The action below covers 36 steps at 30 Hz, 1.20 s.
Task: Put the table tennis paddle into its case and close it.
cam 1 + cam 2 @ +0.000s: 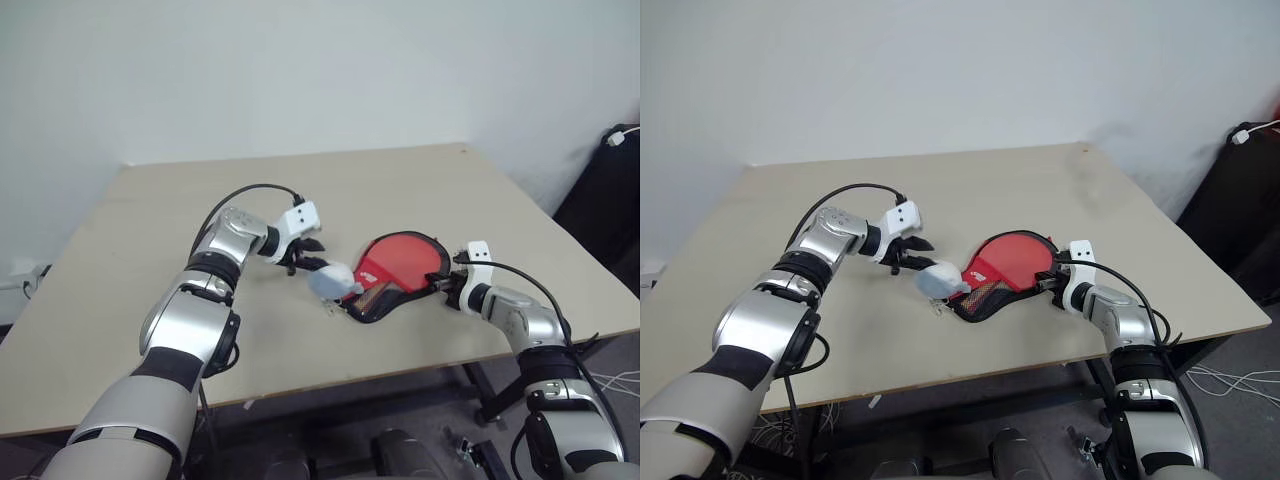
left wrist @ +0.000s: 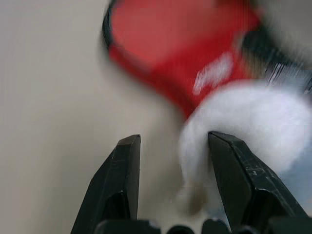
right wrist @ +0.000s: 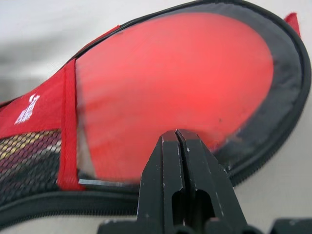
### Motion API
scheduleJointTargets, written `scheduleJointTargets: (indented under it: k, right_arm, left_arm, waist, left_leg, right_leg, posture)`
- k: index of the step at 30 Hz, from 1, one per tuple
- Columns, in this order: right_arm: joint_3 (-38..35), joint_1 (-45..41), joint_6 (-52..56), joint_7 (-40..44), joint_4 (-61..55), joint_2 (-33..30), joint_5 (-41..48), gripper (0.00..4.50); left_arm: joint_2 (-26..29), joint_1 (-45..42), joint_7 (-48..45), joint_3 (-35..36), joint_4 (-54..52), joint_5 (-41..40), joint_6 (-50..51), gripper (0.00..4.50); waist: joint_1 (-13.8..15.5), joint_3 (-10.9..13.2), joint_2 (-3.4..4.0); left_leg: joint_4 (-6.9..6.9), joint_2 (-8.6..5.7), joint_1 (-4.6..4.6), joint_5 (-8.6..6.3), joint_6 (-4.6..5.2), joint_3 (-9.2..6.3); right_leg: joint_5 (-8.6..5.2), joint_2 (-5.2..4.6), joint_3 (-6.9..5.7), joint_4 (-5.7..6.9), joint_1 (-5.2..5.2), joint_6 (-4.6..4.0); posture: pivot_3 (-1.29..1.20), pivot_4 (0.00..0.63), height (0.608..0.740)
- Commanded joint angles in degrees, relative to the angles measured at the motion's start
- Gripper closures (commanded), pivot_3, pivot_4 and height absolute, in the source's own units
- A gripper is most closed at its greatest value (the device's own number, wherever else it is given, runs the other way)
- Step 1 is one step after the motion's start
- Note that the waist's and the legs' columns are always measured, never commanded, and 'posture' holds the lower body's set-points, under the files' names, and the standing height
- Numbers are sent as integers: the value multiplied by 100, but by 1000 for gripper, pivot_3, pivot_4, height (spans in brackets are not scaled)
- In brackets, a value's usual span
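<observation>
The case (image 1: 400, 270), black-rimmed with a red panel, lies flat on the table. The paddle (image 3: 170, 83) is inside it; its red face shows through the clear window and its handle shows dimly behind the mesh. A small grey-white lump (image 1: 330, 282) sits at the case's narrow end. My left gripper (image 1: 314, 258) hovers just left of that lump, fingers (image 2: 122, 170) apart, with the lump (image 2: 253, 117) beside one finger and not clamped. My right gripper (image 1: 447, 285) is shut, its tips (image 3: 178, 132) over the rim at the case's round end.
The wooden table (image 1: 200, 200) stretches wide to the left and the back. Its front edge runs close below the case. A black bag (image 1: 610, 200) stands off the table's right side, and cables lie on the floor there.
</observation>
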Motion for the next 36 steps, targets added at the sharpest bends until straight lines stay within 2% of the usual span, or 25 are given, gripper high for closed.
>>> scheduleJointTargets:
  k: [1,7,13,20,25,30,36]
  right_arm:
    - [3,10,84,-42,63,16,-67,4500]
    - [-12,34,121,-43,-18,48,-48,4500]
    - [-91,113,166,-126,-185,130,20,4500]
    - [-241,225,33,-345,-593,277,41,4500]
    - [-266,233,-132,-587,-1044,437,31,4500]
    - [-268,195,-313,-694,-1495,478,41,4500]
    - [-191,325,-201,-824,-1971,581,67,4500]
  left_arm:
    - [-87,-142,-284,571,-343,-565,222,2246]
    - [-240,-42,-430,1371,-646,-1351,1009,2246]
    - [-423,140,1051,1892,-686,-1526,667,2246]
    - [-735,620,2299,1984,-912,-1413,-271,2246]
    - [-735,1016,2987,1949,-1078,-1250,-752,2246]
    - [-586,1317,3683,2121,-1315,-1299,-814,2246]
    - [-472,1693,3822,2142,-1754,-1368,-607,2246]
  waist:
    - [-4,-1,-1]
    - [1,-2,-1]
    - [15,-1,-1]
    - [17,-2,0]
    - [14,0,3]
    - [19,2,9]
    - [22,2,9]
  left_leg:
    - [-1,-2,-1,-3,-5,1]
    - [-47,-4,-11,-28,-41,-9]
    - [-49,-6,-9,-28,-42,-12]
    - [-49,-6,-3,-28,-43,-12]
    - [-49,-7,-8,-28,-43,-10]
    - [-50,-10,-12,-28,-43,-10]
    - [-50,-10,-14,-28,-44,-11]
  right_leg:
    - [1,0,4,5,-2,1]
    - [0,0,4,-19,-17,0]
    - [0,-3,4,-26,-12,0]
    - [1,-3,4,-21,-10,0]
    - [1,-3,6,-22,-16,0]
    - [1,-4,6,-23,-18,-1]
    - [1,-4,6,-25,-20,-1]
  posture:
    - [0,0,740]
    - [0,0,740]
    - [0,0,740]
    - [0,0,740]
    - [0,0,740]
    - [0,0,740]
    - [0,0,740]
